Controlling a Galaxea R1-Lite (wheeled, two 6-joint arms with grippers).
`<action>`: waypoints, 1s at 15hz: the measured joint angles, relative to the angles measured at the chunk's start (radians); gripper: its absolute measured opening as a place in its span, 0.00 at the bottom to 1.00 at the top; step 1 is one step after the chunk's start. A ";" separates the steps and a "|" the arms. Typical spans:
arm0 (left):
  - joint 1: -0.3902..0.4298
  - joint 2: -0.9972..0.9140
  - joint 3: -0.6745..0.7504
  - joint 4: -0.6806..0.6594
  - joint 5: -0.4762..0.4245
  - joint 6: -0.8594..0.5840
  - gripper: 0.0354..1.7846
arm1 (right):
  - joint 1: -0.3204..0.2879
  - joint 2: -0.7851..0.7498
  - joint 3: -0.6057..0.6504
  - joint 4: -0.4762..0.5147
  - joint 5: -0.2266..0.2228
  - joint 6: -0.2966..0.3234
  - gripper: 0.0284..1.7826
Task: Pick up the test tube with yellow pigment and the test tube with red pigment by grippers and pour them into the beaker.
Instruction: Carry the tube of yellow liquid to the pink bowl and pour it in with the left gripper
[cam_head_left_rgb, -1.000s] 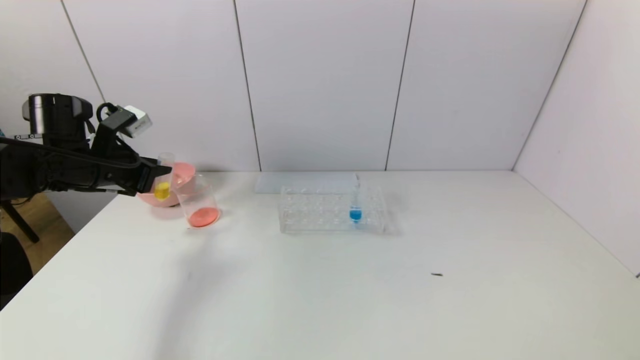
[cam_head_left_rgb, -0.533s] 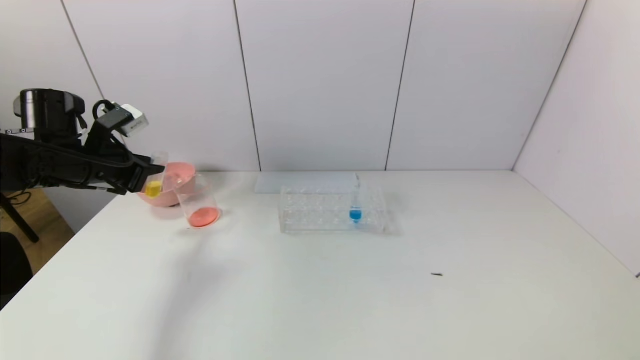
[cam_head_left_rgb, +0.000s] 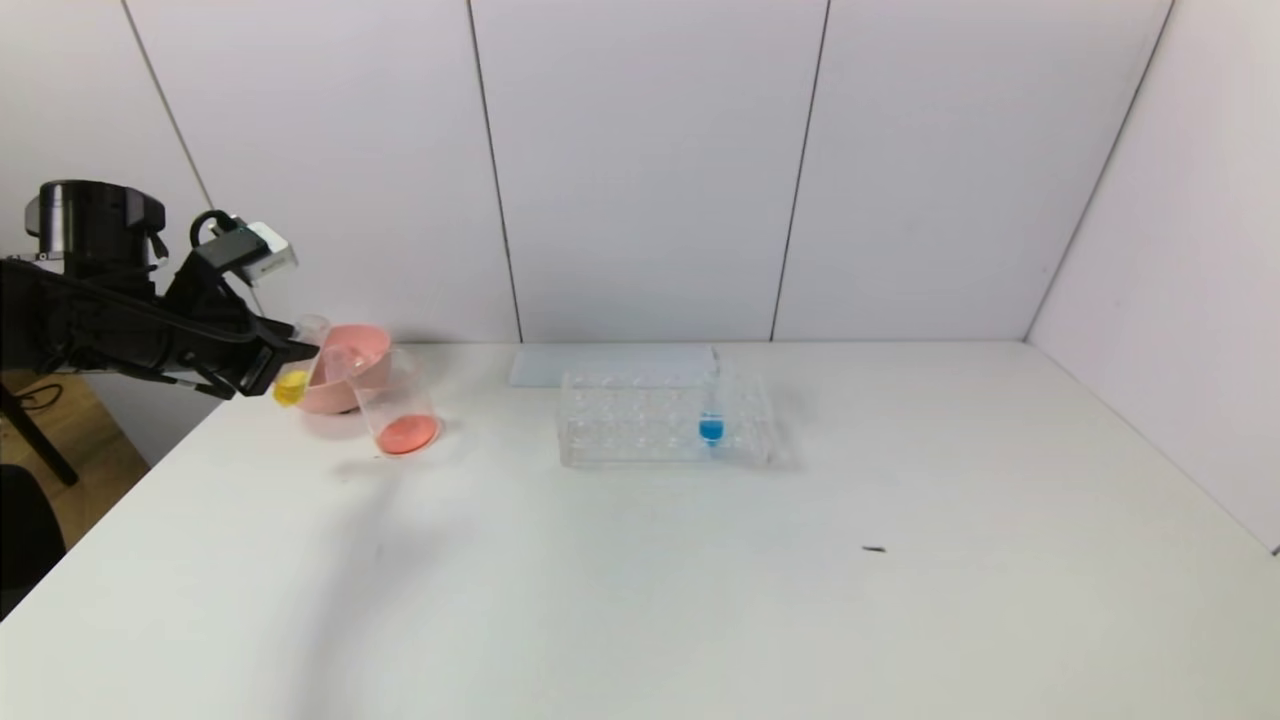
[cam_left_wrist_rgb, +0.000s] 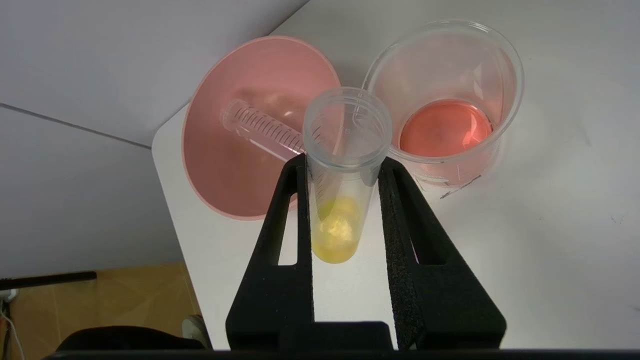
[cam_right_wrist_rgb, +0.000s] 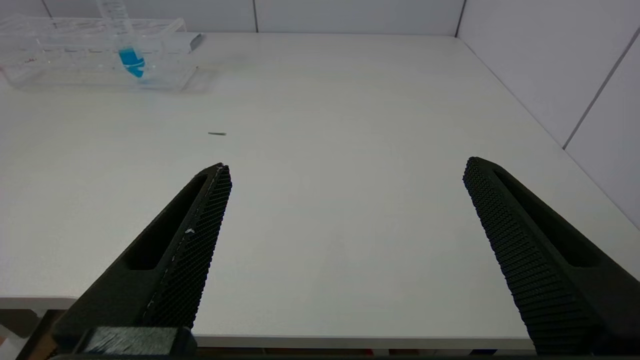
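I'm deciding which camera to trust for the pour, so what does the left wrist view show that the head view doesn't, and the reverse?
Only the left wrist view shows an empty graduated tube lying inside the pink bowl, and the left gripper fingers pressed on both sides of the test tube with yellow pigment.

Only the head view shows the tube rack with the blue-liquid tube to the beaker's right.

Both show the beaker with red-orange liquid in its bottom, beside the bowl.
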 joint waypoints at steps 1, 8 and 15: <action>0.001 0.001 -0.010 0.016 0.000 0.013 0.23 | 0.000 0.000 0.000 0.000 0.000 0.000 0.95; -0.003 0.010 -0.073 0.122 0.004 0.089 0.23 | 0.000 0.000 0.000 0.000 0.000 0.000 0.95; -0.002 0.045 -0.141 0.186 0.039 0.196 0.23 | 0.000 0.000 0.000 0.000 0.000 0.001 0.95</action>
